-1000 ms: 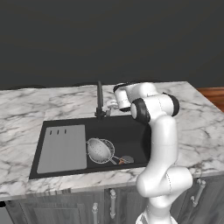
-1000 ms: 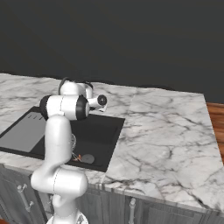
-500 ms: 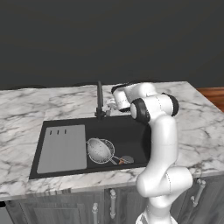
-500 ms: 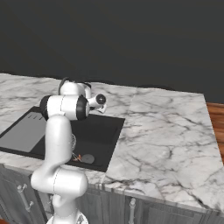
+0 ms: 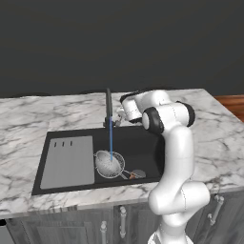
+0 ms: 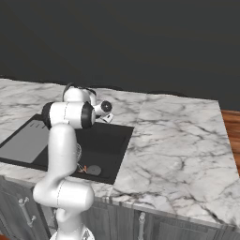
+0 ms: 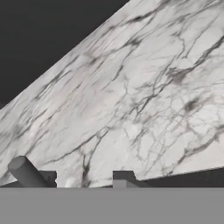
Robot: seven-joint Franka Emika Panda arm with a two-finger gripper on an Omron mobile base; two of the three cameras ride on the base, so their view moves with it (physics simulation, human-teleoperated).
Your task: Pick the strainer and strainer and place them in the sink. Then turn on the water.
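Water (image 5: 111,138): ran from the tap (image 5: 108,107) onto the strainer (image 5: 109,164).
Strainer: lay in the sink (image 5: 143,145) (beside the drainboard (image 5: 69,161)).
Jaws (image 5: 122,114): by the tap; opening could not be told.

A kitchen: a marble-patterned counter (image 5: 57,112) runs the width of the room over grey cabinets (image 5: 95,224) with bar handles. A black sink (image 5: 138,143) with a grey drainboard (image 5: 69,162) sits at 9 o'clock of the arm, its tap (image 5: 108,102) running water (image 5: 111,138) onto a strainer (image 5: 109,163). Wood floor (image 6: 232,140) shows at 3 o'clock.
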